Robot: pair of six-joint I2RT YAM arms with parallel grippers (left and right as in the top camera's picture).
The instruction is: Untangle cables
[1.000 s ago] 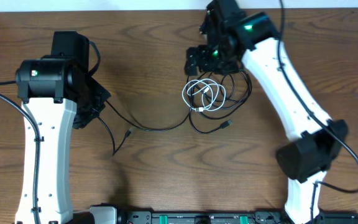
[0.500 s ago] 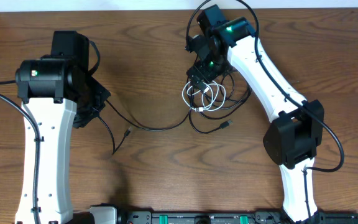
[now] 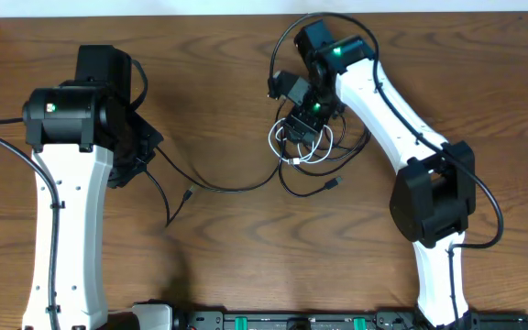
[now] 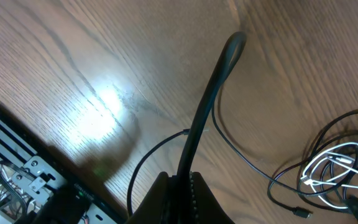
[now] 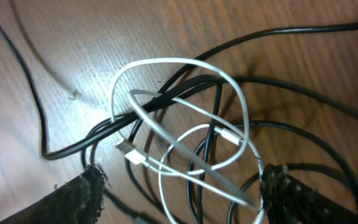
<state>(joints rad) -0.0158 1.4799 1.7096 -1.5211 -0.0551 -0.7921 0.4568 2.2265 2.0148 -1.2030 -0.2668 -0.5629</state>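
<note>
Left gripper (image 4: pixel 180 182): we see its fingers pressed together on the long black cable (image 4: pixel 207 106), which rises from between them and bends over in a tight loop at the top of the left wrist view.

Long black cable: in the overhead view we follow it from under the left arm across the wooden table (image 3: pixel 227 82) in a shallow sag to the edge of the tangle (image 3: pixel 305 151).

Right gripper (image 5: pixel 182 174): its fingers are spread wide, one on each side of the tangle and low over it. We cannot tell whether the fingertips (image 5: pixel 82 193) touch the wood or any strand.

Tangle: it lies on the table right of centre, directly below the right gripper and well apart from the left gripper.

White cable (image 5: pixel 173 60): we count several overlapping loops, one large arc on top and smaller rings beneath. Its white plug (image 5: pixel 126 150) lies at the left edge of the coil, near the left finger.

Black cables (image 5: pixel 160 99): a bundle of strands passes diagonally through the white loops, over some and under others. More black strands curve around the right side of the coil.

Loose ends: one black plug (image 3: pixel 189 194) lies alone between the two arms. Another black plug (image 3: pixel 335 185) lies just below the tangle.
</note>
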